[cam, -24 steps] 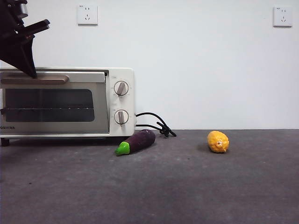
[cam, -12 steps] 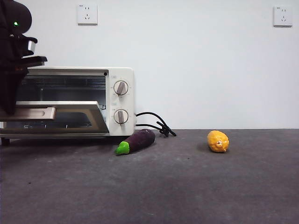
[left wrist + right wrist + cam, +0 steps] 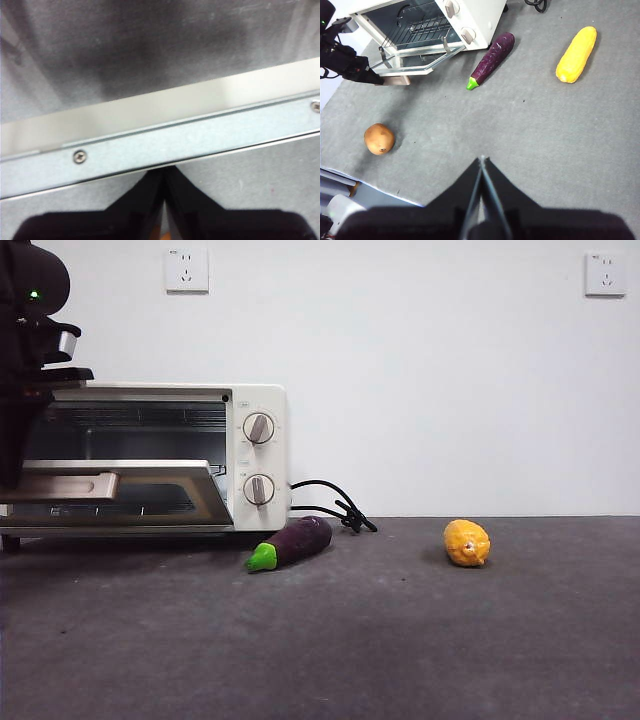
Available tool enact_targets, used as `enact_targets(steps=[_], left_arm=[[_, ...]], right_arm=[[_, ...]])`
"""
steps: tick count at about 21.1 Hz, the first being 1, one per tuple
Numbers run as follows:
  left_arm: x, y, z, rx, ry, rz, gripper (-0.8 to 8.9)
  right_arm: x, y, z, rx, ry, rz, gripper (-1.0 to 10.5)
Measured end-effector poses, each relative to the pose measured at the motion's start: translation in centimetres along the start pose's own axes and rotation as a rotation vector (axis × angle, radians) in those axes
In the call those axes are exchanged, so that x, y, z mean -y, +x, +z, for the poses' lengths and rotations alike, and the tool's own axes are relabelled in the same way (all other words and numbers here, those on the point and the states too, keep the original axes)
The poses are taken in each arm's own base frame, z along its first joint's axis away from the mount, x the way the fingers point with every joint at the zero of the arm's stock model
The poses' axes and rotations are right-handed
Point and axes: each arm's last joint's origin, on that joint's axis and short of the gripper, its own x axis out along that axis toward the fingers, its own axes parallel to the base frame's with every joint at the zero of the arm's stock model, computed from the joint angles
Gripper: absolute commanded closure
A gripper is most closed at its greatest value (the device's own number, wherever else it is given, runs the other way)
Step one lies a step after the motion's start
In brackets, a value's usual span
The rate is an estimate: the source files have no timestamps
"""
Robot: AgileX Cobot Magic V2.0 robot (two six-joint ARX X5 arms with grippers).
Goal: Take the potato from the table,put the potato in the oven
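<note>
The orange-tan potato (image 3: 379, 139) lies alone on the dark grey table (image 3: 530, 130), near the table's edge; the front view does not show it. The cream-white oven (image 3: 262, 455) (image 3: 475, 17) stands at the back left with its door (image 3: 130, 490) (image 3: 420, 62) swung partway down, wire rack visible inside. My left gripper (image 3: 12, 465) (image 3: 164, 172) (image 3: 370, 77) is shut, its tips against the door's top edge by the beige handle (image 3: 150, 107) (image 3: 395, 80). My right gripper (image 3: 481, 161) hangs shut and empty high above the table.
A purple eggplant (image 3: 292, 543) (image 3: 490, 60) lies in front of the oven's knob side. A yellow corn cob (image 3: 467, 543) (image 3: 576, 54) lies further right. A black cord (image 3: 335, 505) trails from the oven. The table's edge (image 3: 375, 192) runs close to the potato.
The oven door, closed a second ago, has swung down to a partly open position. My left arm came down with it at the handle. The vegetables have not moved.
</note>
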Motion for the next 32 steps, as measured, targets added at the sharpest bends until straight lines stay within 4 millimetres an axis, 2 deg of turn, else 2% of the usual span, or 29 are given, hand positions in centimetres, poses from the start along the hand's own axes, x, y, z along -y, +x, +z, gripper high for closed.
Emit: enact_targets(steps=[5,12,13,15,17,19,22,25,26,28,29,32], left_arm=[[0.1,1.1,-0.1,-0.067,0.009,0.003,8.19],[0.2,1.2,0.4,-0.017,0.021,-0.037,8.19],[0.4,1.1,0.5,-0.001,0.027,-0.052,8.19],[0.8,0.1,0.4,0.036,0.041,-0.092,8.19],[1.0,-2.4,-0.2,0.12,0.051,-0.121,8.19],[1.1,-6.0,-1.4,0.235,0.06,-0.121,8.19],[1.2,-11.9,-4.5,0.428,0.073,-0.112,8.19],[1.3,-17.0,-8.7,0.612,0.085,-0.103,8.19],[1.3,-18.3,-10.3,0.651,0.088,-0.1,8.19],[1.3,-20.2,-13.6,0.693,0.089,-0.093,8.19],[1.4,-21.0,-15.2,0.716,0.09,-0.09,8.19],[1.3,-22.3,-18.5,0.763,0.078,-0.051,8.19]], right_arm=[[0.0,0.0,0.0,-0.003,-0.006,0.0,9.5],[-0.1,0.0,-0.2,-0.017,-0.003,0.033,9.4],[-0.2,0.1,0.0,-0.018,-0.008,0.085,9.3],[-0.2,0.7,0.9,-0.005,-0.021,0.21,7.7],[-0.1,1.8,2.2,0.004,-0.006,0.348,7.1],[-0.2,3.1,3.4,-0.004,0.014,0.422,6.6],[-1.8,5.0,5.1,-0.025,-0.028,0.469,6.6],[-5.1,6.8,7.3,-0.048,-0.108,0.453,6.5],[-6.4,7.9,7.9,-0.07,-0.131,0.447,6.1],[-9.0,10.5,9.0,-0.13,-0.172,0.449,3.6],[-10.4,11.9,9.5,-0.167,-0.194,0.46,2.8],[-13.6,15.0,10.4,-0.238,-0.267,0.496,2.8]])
